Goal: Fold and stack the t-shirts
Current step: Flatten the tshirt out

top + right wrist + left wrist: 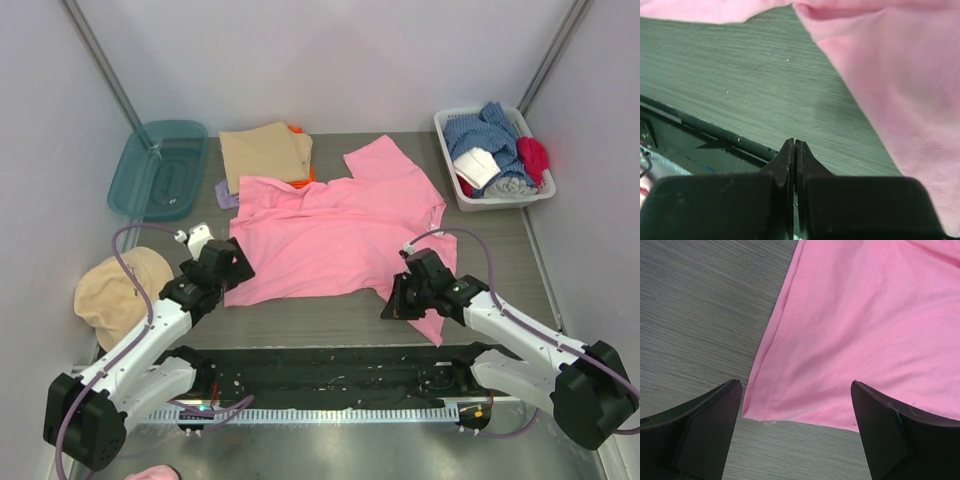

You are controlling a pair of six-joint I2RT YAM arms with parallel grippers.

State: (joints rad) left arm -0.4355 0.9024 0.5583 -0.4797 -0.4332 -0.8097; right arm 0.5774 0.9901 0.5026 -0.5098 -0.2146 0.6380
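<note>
- The right gripper (794,144) had its jaws pressed tight together over the bare table (740,75), with no cloth visible between them. The edge of the pink t-shirt (900,75) lay just to its right.
- The left gripper (795,387) stood wide open above that shirt's near-left corner, holding nothing.
- The pink t-shirt lay spread flat and unfolded across the middle of the table.
- Behind it, a folded tan t-shirt (265,152) rested on an orange t-shirt (305,178). A bit of a lilac t-shirt (225,196) showed beside them.
- A tan cap (120,285) and a teal tray (160,168) sat at the left, and a white basket (500,202) of clothes at the far right.
</note>
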